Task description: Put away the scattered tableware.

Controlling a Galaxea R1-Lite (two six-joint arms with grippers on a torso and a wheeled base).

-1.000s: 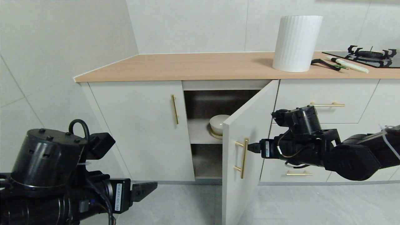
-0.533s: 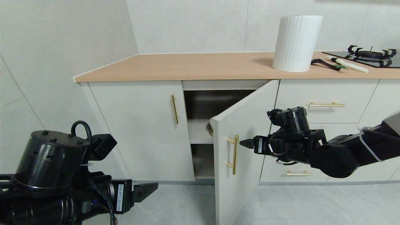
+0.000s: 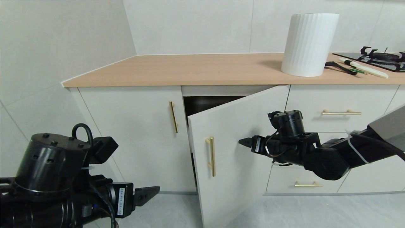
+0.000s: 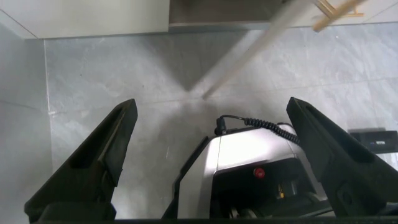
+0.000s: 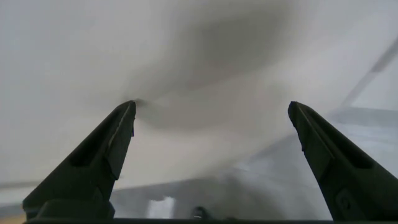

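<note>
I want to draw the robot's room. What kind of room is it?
Most likely a kitchen: a wooden countertop runs along tiled walls, a gas hob sits at its right end, and white cupboards with gold handles stand below.

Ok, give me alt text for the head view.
The right gripper, open, points at the front of a partly open white cabinet door under a wooden countertop. The left gripper, also open, hangs low at the left; a white ribbed canister stands on the countertop.

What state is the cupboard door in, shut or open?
Ajar: the door stands angled out from the cabinet, dark gap above its top edge, right gripper close to its face.
</note>
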